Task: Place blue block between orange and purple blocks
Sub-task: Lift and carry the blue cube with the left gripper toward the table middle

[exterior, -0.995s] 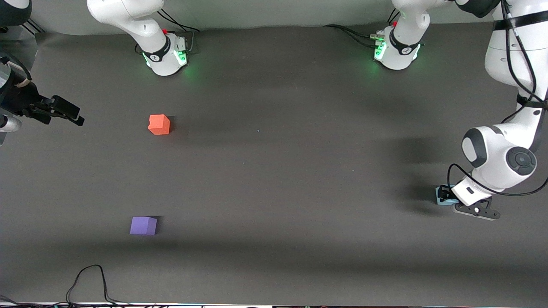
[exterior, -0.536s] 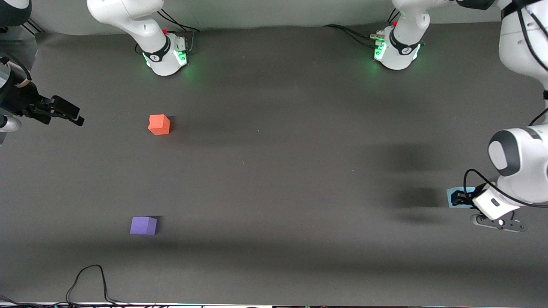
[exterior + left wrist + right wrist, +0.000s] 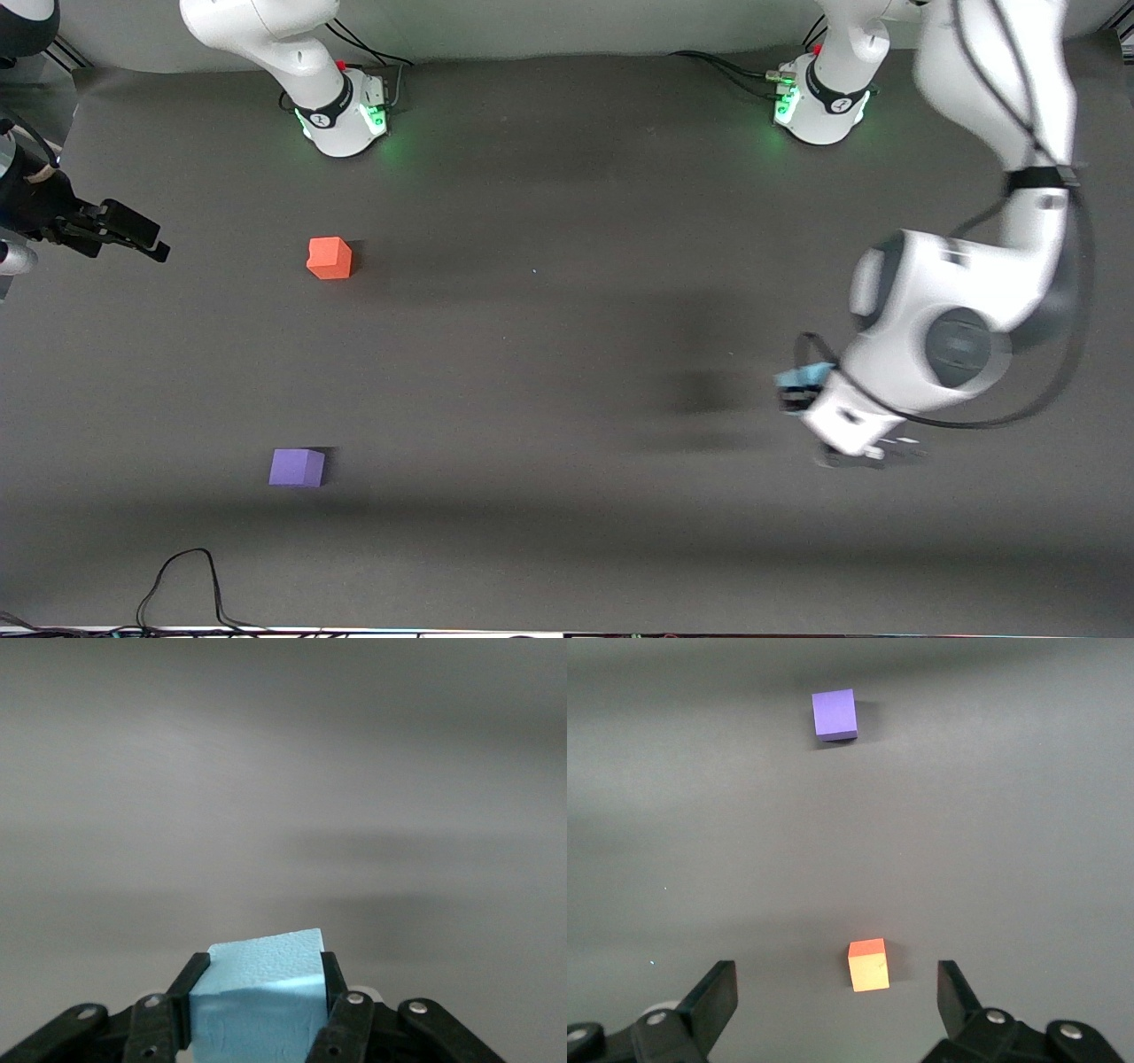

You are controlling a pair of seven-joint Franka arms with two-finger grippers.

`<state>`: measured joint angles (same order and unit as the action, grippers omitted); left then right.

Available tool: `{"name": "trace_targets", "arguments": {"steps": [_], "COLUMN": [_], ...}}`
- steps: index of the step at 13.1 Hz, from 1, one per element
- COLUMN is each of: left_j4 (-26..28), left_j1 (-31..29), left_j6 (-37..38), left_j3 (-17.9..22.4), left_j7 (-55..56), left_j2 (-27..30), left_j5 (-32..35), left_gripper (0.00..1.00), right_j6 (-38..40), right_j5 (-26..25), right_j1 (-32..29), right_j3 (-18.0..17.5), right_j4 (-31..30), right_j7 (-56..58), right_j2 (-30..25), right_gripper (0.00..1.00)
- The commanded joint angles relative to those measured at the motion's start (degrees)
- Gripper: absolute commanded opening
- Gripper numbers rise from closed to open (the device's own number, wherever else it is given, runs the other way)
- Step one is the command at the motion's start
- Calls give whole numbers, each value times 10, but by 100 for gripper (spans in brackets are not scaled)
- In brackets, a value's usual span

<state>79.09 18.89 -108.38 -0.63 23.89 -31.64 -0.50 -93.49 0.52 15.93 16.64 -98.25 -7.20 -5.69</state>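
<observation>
My left gripper [image 3: 795, 390] is shut on the sky-blue block [image 3: 804, 376] and holds it in the air over the table toward the left arm's end; the left wrist view shows the block [image 3: 259, 997] clamped between both fingers. The orange block [image 3: 330, 258] sits on the mat toward the right arm's end. The purple block [image 3: 297, 467] lies nearer the front camera than the orange one. My right gripper [image 3: 133, 233] is open and empty, waiting at the right arm's end; its wrist view shows the orange block [image 3: 868, 964] and the purple block [image 3: 834, 713].
A black cable [image 3: 190, 576] loops on the mat near the front edge, nearer the camera than the purple block. The two arm bases [image 3: 341, 111] [image 3: 824, 102] stand along the mat's back edge. Bare mat lies between the orange and purple blocks.
My left gripper has lifted the blue block off the mat and carried it from the table's end toward the middle. The right arm, orange block and purple block have not moved.
</observation>
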Motion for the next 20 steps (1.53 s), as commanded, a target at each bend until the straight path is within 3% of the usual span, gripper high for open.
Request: {"name": "trace_targets", "arguments": {"steps": [1, 4, 8, 12, 17, 20], "left_j4": [-45, -103, -109, -110, -110, -109], "left_j1": [115, 225, 329, 356, 354, 354], "left_j6": [8, -17, -105, -173, -210, -211], "left_j3": [12, 13, 15, 16, 19, 24], "left_j7": [155, 263, 310, 315, 315, 316], "left_j2": [-32, -86, -153, -213, -236, -243], "left_j5": [1, 8, 43, 62, 64, 68], "left_gripper": [55, 55, 55, 55, 56, 62], "right_j6": [4, 4, 4, 4, 4, 4], "right_j5": [0, 0, 0, 0, -1, -3], "right_j1": [2, 2, 2, 2, 2, 1], "right_j3": [3, 3, 3, 3, 4, 15], "right_j4": [3, 3, 4, 3, 1, 3], "right_j7": [-2, -2, -2, -2, -2, -2], "right_j2": [1, 1, 1, 1, 2, 4], "right_gripper": [100, 100, 100, 100, 100, 100]}}
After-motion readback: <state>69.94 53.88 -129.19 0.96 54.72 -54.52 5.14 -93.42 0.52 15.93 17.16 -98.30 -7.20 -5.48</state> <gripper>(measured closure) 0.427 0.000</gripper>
